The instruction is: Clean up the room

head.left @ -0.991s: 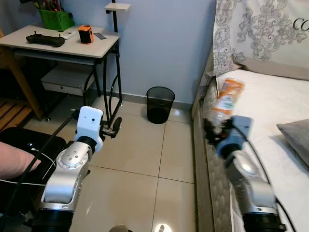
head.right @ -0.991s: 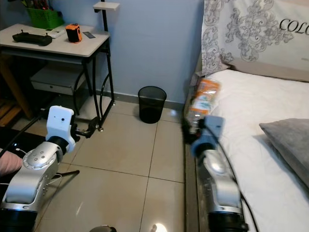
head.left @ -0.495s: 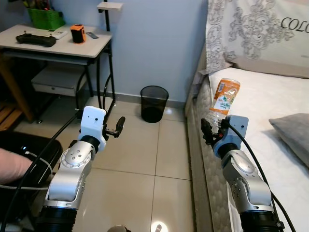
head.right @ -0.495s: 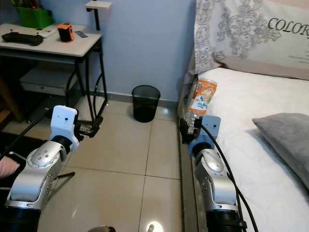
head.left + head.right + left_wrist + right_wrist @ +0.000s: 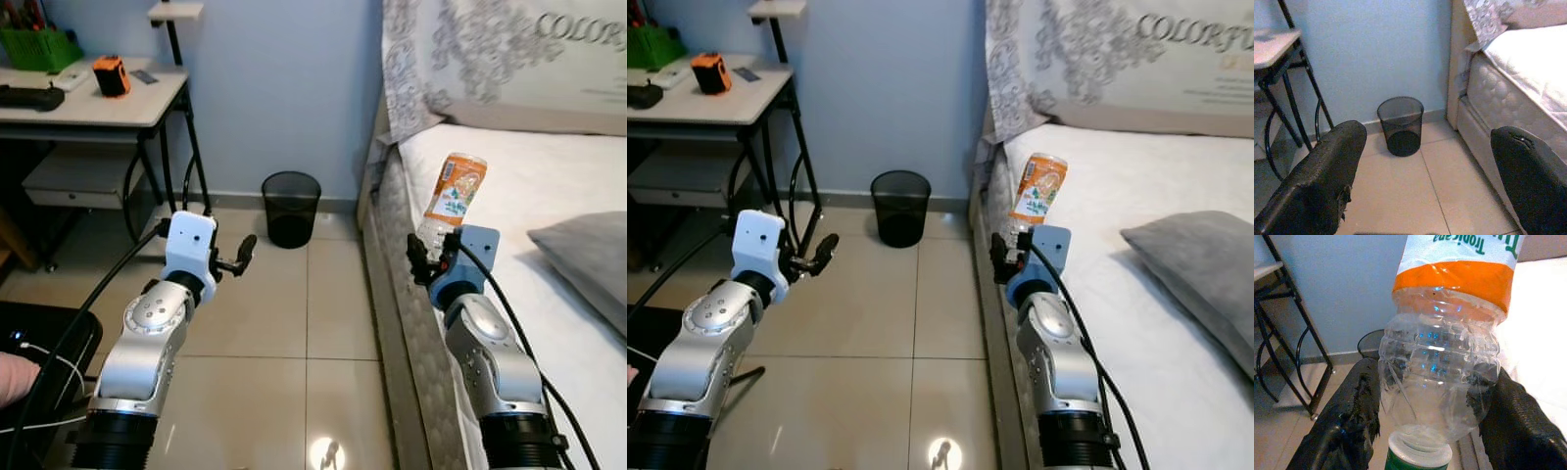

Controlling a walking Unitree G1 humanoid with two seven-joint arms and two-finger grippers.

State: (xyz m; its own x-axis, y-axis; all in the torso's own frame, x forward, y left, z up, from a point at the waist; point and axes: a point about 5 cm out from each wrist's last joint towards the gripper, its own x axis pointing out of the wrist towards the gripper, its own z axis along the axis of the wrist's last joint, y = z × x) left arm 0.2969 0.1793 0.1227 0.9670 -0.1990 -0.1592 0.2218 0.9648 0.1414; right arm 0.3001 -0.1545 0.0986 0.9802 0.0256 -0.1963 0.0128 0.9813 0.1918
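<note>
Far off to the left of both pincers stands a pale-topped desk on black metal legs point(image 5: 118, 103), with a small orange box-shaped device point(image 5: 111, 74) on its top. The left gripper point(image 5: 243, 253) is raised over the beige tiled floor point(image 5: 294, 323), its two black fingers point(image 5: 1327, 171) spread wide with nothing between them. Ahead of it, between the fingers as its wrist camera looks, a black wire-mesh waste bin point(image 5: 1400, 125) stands on the tiles against the blue wall. To the right, the right gripper point(image 5: 428, 257) is held up at the edge of the white-sheeted bed point(image 5: 549, 186), its fingers point(image 5: 1356, 406) pinching a clear plastic bottle with an orange-and-white label point(image 5: 451, 196). The bottle sticks up from the pincer, green cap down at the fingers. Further right of it a grey pillow point(image 5: 588, 255) lies on the sheet.
</note>
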